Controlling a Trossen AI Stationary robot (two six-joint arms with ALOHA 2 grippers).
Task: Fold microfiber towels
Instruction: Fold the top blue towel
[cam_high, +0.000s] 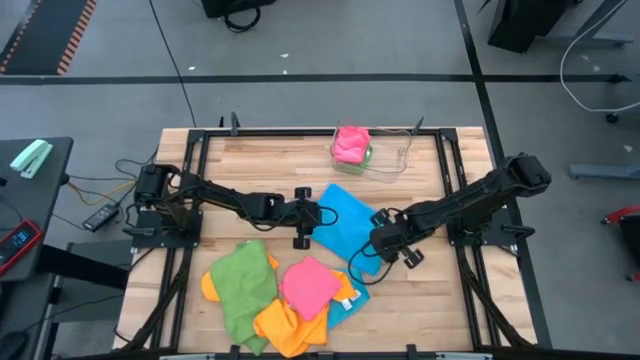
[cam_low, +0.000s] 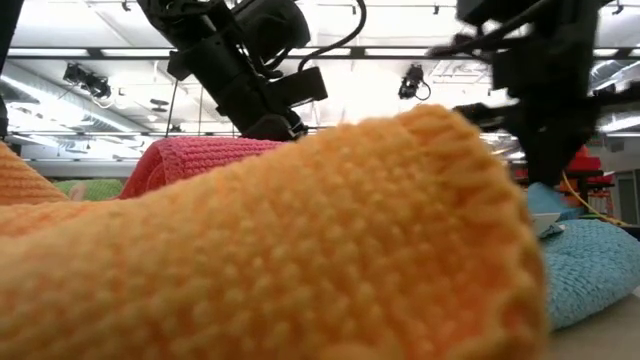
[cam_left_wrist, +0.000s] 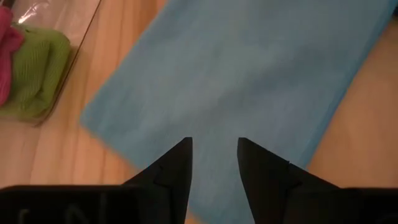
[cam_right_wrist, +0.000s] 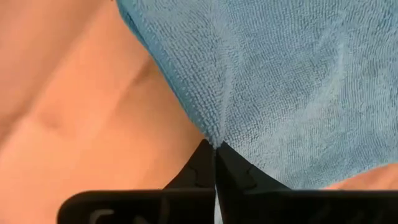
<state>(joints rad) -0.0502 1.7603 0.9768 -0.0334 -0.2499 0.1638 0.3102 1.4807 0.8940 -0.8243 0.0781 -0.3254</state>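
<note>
Look at the centre of the high view: your blue towel (cam_high: 345, 222) lies spread on the wooden table (cam_high: 440, 300) with its right-hand edge lifted by your right gripper, its long edges running from upper left to lower right. Your right gripper (cam_high: 378, 243) sits at the towel's right-hand edge with its fingers shut tight on a pinch of the blue cloth; in the right wrist view the hem puckers into a small ridge right where the fingertips meet. Your left gripper (cam_high: 303, 213) hovers at the towel's left edge with its fingers (cam_left_wrist: 176, 167) parted and nothing between them, blue cloth showing through the gap.

Below the blue towel, in the lower middle of the high view, you have a loose heap: a green towel (cam_high: 243, 285), a pink towel (cam_high: 308, 283), and an orange towel (cam_high: 285, 327) overlapping one another. At upper centre, the clear plastic tray (cam_high: 388, 158) holds a folded pink cloth (cam_high: 350, 143) on top of a green one.

Bare wood lies open at the right and lower right of the table.
</note>
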